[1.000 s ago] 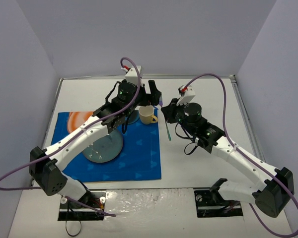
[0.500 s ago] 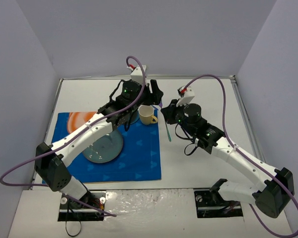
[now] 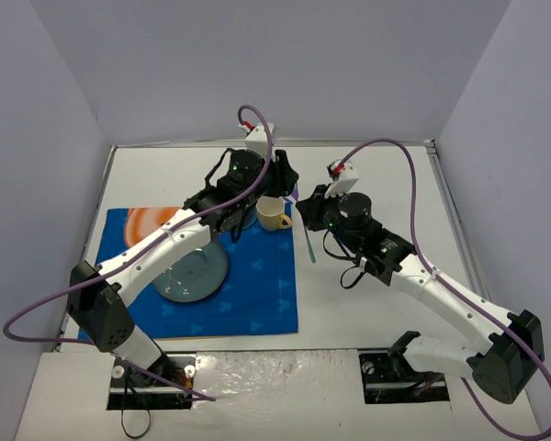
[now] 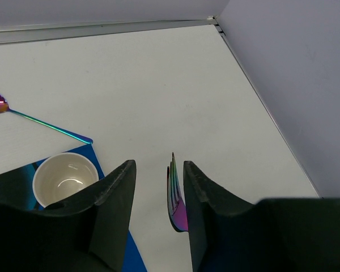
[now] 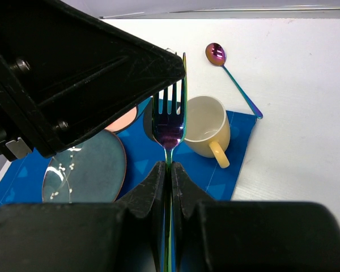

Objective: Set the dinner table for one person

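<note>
White and metal-rimmed, the dinner table (image 3: pixel 165 175) fills the floor of a grey-walled booth, bare along its far edge and right side. On its left half lies a blue placemat (image 3: pixel 257 299), and the setting is partly built on it. A bluish plate (image 3: pixel 188 276) sits near the mat's middle, and a cream cup (image 3: pixel 274 215) stands upright at its far right corner.

A rainbow-tinted spoon (image 4: pixel 39 122) lies on the bare table just beyond that corner (its handle tip touches the mat's edge or nearly so). It is not yet beside the plate.

Above the cup hangs the left gripper (image 4: pixel 157 170), its jaws standing partway apart. The tines of the fork (image 5: pixel 169 122) sit between them with a gap showing, so I judge nothing is clamped there yet.

The right gripper (image 5: pixel 169 170) is pinched tight on the fork's handle, holding it in the air over the mat's right edge; this looks like a handover.

Plate and cup seem done. Fork and spoon are left to lay beside the plate, and I see no knife.
</note>
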